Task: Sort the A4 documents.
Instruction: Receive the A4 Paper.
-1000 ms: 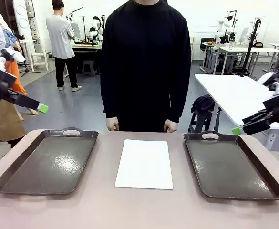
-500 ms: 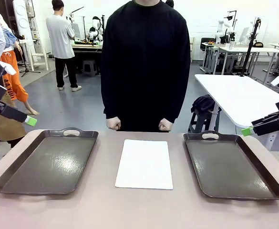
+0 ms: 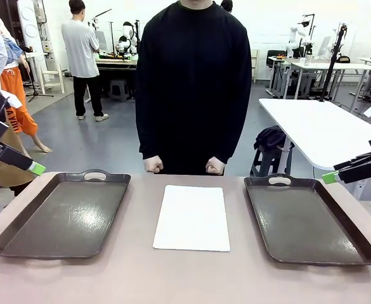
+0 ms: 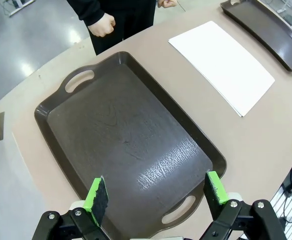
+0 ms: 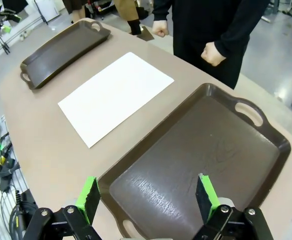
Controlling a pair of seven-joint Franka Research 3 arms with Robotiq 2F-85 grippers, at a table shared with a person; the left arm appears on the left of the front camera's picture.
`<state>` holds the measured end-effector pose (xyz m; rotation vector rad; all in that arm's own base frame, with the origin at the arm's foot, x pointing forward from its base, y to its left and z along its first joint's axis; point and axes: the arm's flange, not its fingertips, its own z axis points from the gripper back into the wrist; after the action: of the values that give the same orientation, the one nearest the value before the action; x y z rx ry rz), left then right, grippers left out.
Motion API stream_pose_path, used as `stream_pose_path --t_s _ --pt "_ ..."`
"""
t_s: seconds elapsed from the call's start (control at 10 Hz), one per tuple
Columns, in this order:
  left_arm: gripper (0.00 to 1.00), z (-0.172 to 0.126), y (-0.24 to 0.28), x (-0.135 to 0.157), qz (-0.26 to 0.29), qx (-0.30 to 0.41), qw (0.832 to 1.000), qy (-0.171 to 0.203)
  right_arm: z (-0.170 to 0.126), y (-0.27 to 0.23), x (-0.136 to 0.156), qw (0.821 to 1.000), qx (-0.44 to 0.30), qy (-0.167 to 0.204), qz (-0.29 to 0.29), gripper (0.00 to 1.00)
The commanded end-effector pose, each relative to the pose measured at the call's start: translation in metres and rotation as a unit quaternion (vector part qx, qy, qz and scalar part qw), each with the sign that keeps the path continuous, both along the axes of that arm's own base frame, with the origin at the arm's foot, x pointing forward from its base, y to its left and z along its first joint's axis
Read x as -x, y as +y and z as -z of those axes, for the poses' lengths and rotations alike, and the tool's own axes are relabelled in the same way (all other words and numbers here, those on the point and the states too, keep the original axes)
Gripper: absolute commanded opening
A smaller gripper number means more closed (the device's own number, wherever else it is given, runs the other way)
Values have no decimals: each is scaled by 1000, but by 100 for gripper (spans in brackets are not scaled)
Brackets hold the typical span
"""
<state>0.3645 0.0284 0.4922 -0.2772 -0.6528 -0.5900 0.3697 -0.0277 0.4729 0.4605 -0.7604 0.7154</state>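
Left gripper (image 4: 155, 191) held high at the table's left side, angled down toward the left tray (image 3: 65, 215). Jaws spread wide, nothing between the pads. Right gripper (image 5: 146, 196) mirrors it over the right tray (image 3: 305, 218), released and empty.

In the front view both arms are cut off at the frame edges, with only green-tipped fingers poking in.

A4 documents (image 3: 192, 217) lie flat mid-table (image 3: 185, 278), between the trays and touching neither. They are white, blank and squared; sheet count unreadable.

Far edge: person's fists (image 3: 153, 165) clenched at the table's rim.
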Motion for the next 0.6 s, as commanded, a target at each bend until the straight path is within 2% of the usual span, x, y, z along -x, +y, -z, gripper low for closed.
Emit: stream_pose_path --t_s 0.0,0.2,0.3,0.4,0.5 --pt "100 73 -23 93 6 4 1000 -22 8 2 0 1000 3 -3 -13 100" --pt "100 72 -23 95 1 4 1000 -28 9 3 0 1000 7 -5 -16 100" --pt "100 71 -25 94 0 -7 1000 -19 9 4 0 1000 7 -3 -17 100" --pt "100 -6 -1 2 0 -1 1000 -8 11 3 0 1000 0 -8 -8 100" --pt "100 -6 -1 2 0 -1 1000 -8 4 3 0 1000 8 1 -8 100"
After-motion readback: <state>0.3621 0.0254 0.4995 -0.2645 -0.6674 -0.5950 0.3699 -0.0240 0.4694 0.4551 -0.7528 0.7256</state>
